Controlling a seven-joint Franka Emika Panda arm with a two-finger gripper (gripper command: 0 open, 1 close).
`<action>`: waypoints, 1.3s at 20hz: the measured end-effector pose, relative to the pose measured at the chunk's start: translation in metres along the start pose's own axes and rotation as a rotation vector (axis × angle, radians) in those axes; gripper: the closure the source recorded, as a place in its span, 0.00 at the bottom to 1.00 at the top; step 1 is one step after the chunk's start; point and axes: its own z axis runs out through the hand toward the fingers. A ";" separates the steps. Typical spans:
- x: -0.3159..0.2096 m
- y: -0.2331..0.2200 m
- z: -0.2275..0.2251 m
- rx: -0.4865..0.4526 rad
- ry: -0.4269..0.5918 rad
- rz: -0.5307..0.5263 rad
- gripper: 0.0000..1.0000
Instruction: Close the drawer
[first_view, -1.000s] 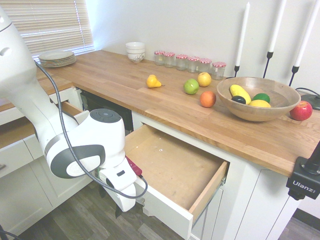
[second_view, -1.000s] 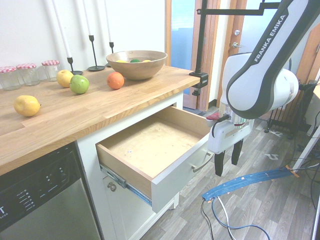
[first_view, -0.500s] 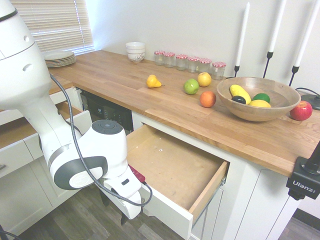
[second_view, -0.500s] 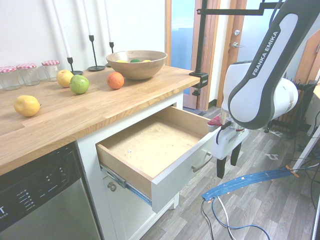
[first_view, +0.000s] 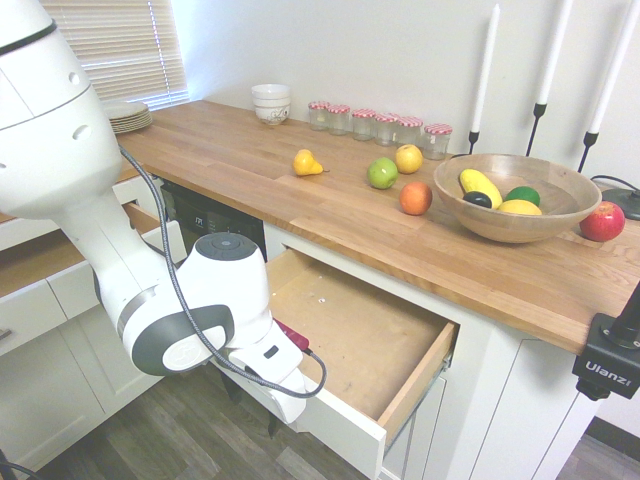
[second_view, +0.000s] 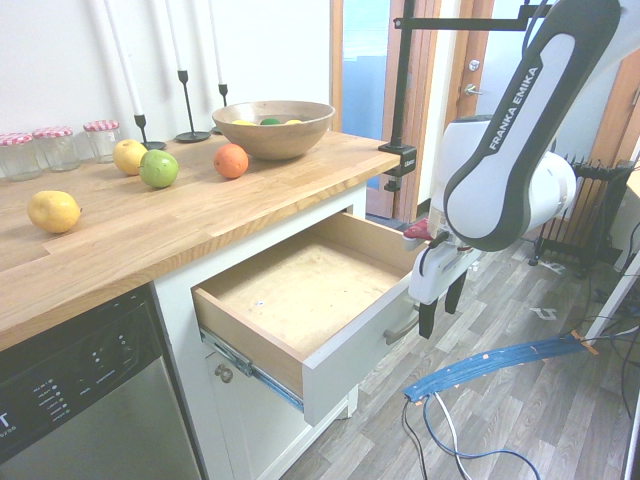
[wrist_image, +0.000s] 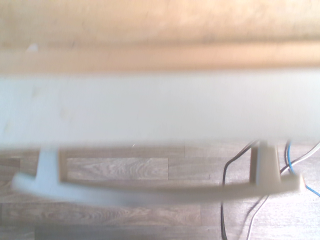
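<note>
- We are seeing the drawer standing pulled far out from under the bench, its plywood bottom bare and nothing inside it.
- We are holding our claw pointing down just in front of the drawer's white front, beside the handle; its fingers are spread apart and gripping nothing.
- We are judging the closing as not yet begun: the claw must still press against the front and push the whole drawer in.

The drawer juts out under the surface; the gripper hangs at its 3 o'clock, before the handle.
</note>
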 end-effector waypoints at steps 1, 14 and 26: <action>0.003 -0.003 0.004 -0.004 -0.002 -0.002 0.00; 0.015 -0.022 0.031 -0.015 -0.017 -0.018 1.00; 0.012 -0.025 0.031 -0.015 -0.017 -0.026 1.00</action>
